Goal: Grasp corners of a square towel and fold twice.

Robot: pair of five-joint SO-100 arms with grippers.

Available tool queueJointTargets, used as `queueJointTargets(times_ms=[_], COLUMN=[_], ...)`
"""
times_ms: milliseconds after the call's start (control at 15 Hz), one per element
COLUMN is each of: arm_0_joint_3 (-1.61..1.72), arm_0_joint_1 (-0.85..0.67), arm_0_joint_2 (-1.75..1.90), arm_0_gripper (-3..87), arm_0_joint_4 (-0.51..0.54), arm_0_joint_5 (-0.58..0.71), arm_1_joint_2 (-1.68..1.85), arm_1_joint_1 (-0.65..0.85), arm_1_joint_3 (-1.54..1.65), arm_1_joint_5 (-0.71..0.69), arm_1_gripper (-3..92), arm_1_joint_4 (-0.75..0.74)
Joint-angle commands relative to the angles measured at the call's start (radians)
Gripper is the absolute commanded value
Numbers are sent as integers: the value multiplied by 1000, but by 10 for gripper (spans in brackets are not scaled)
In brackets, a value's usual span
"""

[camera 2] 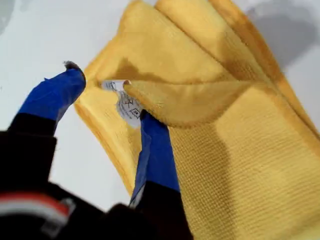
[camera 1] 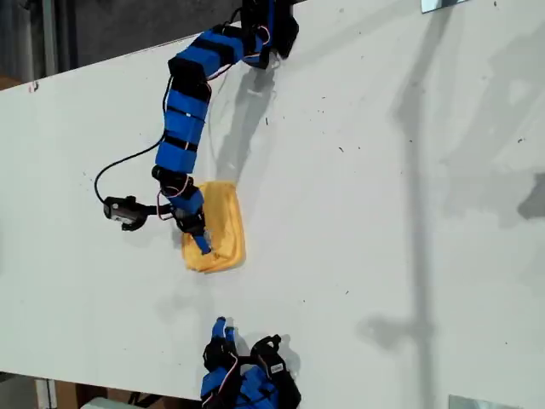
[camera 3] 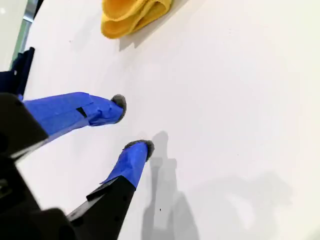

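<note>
The yellow-orange towel (camera 1: 223, 226) lies folded into a narrow layered bundle on the white table (camera 1: 383, 213). My first gripper (camera 1: 198, 242) hangs over the bundle's edge on the exterior view's left. In the first wrist view the first gripper (camera 2: 110, 97) is open: one blue fingertip (camera 2: 149, 125) rests on the towel (camera 2: 240, 150) beside the white tag (camera 2: 125, 102) of a corner (camera 2: 135, 92), and the other fingertip (camera 2: 70, 80) is over bare table. My second gripper (camera 3: 131, 125) is open over bare table, apart from the towel (camera 3: 132, 17), near the table's front edge (camera 1: 223, 328).
A black cable (camera 1: 119, 166) loops from the first arm (camera 1: 187, 102) to its wrist camera (camera 1: 123, 213). Metal pieces sit at the exterior view's top right (camera 1: 443, 4) and bottom right (camera 1: 481, 402). Shadows fall across the table on the exterior view's right.
</note>
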Motion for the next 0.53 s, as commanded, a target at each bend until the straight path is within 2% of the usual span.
queueJointTargets(times_ms=[0,67,200,267,333,467], arm_0_joint_3=[-3,-3,-3,-3,-3,-3], arm_0_joint_1=[-9,-14,-6,-9,-15,-9], arm_0_joint_2=[6,6,6,6,6,6], arm_0_gripper=[118,118,118,118,118,118], arm_0_joint_4=[12,12,12,12,12,12], arm_0_joint_5=[0,5,0,0,5,3], arm_1_joint_2=[37,-77,190,166,-18,20], arm_1_joint_1=[-29,-31,-18,-31,-34,-20], arm_1_joint_3=[-29,-83,-8,12,-80,-60], arm_1_joint_5=[0,26,-2,-2,11,18], arm_1_gripper=[266,262,265,262,248,257], arm_1_joint_4=[-43,-32,0,-37,-21,-25])
